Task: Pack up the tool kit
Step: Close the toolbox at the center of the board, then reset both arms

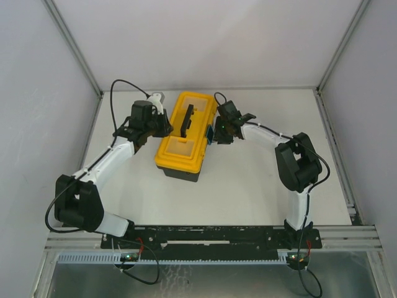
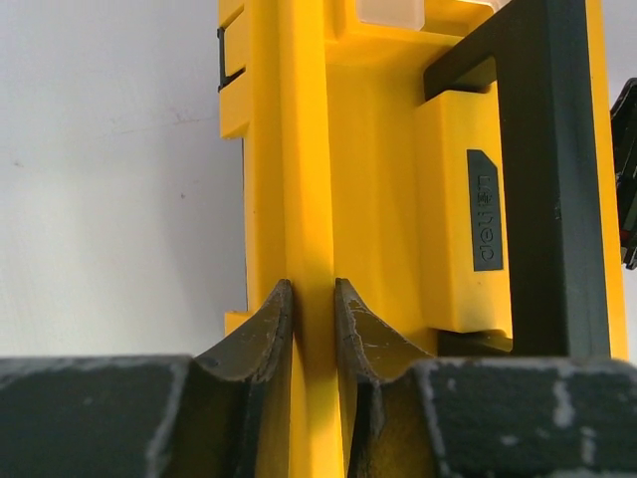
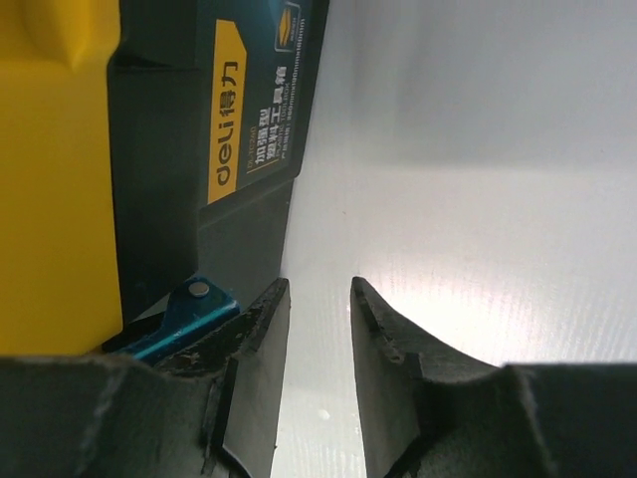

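Note:
The toolbox [image 1: 183, 133] stands mid-table with its yellow lid [image 2: 378, 199] down and its black handle [image 1: 187, 120] standing upright on top. My left gripper [image 1: 160, 126] is at the box's left side. In the left wrist view its jaws [image 2: 314, 289] are shut on a raised yellow ridge along the lid's edge. My right gripper [image 1: 215, 132] is at the box's right side, low by the table. Its jaws [image 3: 318, 289] stand a little apart with nothing between them, and the left finger's outer side is next to the teal latch [image 3: 184, 314]. No pliers or screwdrivers are in view.
The black body of the box with its yellow label [image 3: 227, 110] fills the left of the right wrist view. White table [image 1: 248, 186] surrounds the box, with walls at the back and sides. Cables run along both arms.

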